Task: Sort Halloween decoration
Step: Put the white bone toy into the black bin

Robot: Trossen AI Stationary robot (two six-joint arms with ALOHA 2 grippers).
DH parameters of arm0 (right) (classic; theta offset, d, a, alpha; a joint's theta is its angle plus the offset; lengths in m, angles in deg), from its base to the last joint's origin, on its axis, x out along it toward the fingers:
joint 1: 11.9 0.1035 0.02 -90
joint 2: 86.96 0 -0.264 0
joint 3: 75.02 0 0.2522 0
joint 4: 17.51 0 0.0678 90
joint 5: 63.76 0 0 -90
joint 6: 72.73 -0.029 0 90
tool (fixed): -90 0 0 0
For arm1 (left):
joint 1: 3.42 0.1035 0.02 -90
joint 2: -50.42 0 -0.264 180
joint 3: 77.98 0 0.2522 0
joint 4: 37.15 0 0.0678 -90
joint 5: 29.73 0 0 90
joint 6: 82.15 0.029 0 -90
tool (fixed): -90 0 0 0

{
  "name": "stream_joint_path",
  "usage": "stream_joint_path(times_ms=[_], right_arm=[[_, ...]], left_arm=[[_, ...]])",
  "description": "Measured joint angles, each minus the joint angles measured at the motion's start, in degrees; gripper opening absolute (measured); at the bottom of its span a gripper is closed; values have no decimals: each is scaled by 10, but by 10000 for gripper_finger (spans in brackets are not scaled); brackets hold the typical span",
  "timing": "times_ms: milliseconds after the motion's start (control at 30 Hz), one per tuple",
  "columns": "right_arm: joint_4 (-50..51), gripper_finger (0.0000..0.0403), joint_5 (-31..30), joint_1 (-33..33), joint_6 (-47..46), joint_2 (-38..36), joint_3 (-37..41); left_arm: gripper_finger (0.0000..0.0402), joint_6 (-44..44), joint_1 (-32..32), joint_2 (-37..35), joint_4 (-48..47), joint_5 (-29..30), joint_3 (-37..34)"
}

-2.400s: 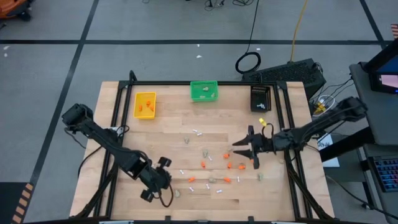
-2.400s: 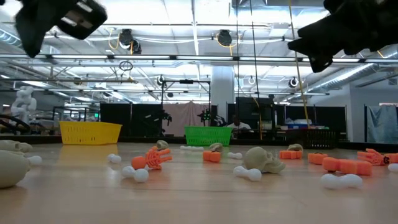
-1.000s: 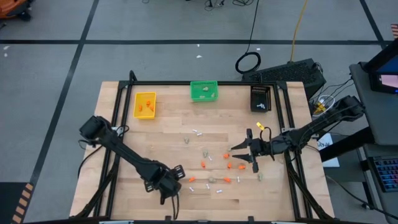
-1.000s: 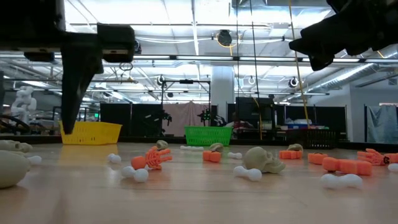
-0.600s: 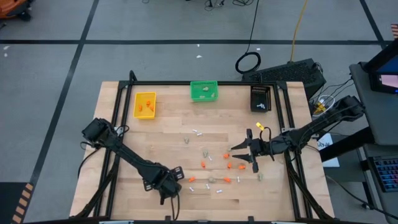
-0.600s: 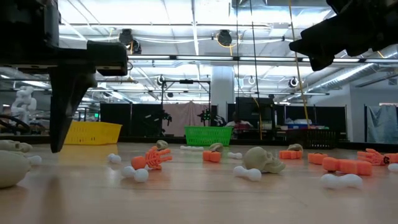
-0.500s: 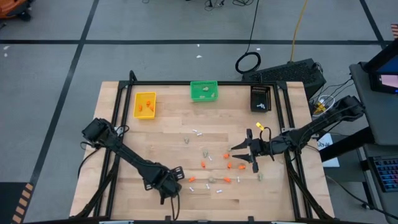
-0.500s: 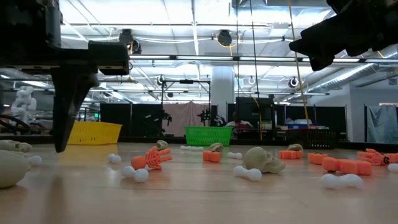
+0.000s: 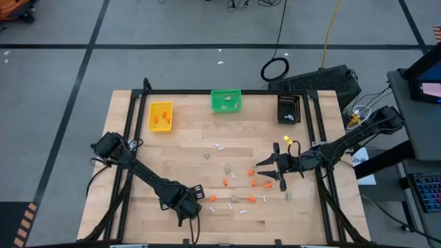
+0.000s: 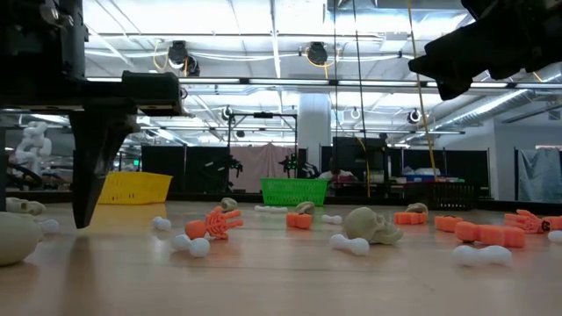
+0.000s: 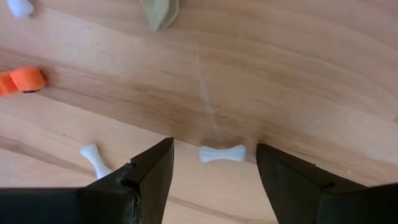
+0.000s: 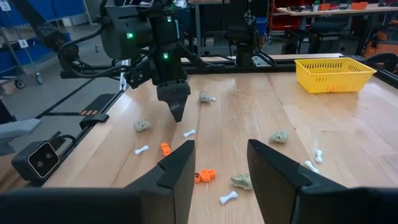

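The decoration pieces lie scattered mid-table: orange bits (image 9: 253,182), beige-grey lumps (image 9: 235,199) and white sticks (image 9: 219,146). My left gripper (image 9: 187,212) hangs open near the table's near edge, pointing down. In the left wrist view its fingers stand on either side of one white stick (image 11: 222,154) that lies flat on the wood, without touching it. A second white stick (image 11: 94,158), an orange bit (image 11: 18,81) and a beige lump (image 11: 159,11) lie close by. My right gripper (image 9: 272,169) hovers open above the pieces on the right.
Along the far edge stand the yellow bin (image 9: 160,116) with orange bits, the green bin (image 9: 226,100) with a beige lump, and the black bin (image 9: 289,108). A black frame (image 9: 131,117) runs around the table. Bare wood shows near the left edge.
My left gripper has come down toward the table, staying open over the white stick. My right gripper has kept still. No piece has moved.
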Motion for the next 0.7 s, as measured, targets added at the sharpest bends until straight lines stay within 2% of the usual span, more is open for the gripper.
stream_joint_path(times_ms=[167,700], right_arm=[[0,135,0,0,0,0,0],[0,135,0,0,4,0,0]], left_arm=[[239,0,3,0,0,-3,0],[239,-4,41,1,-7,-66,0]])
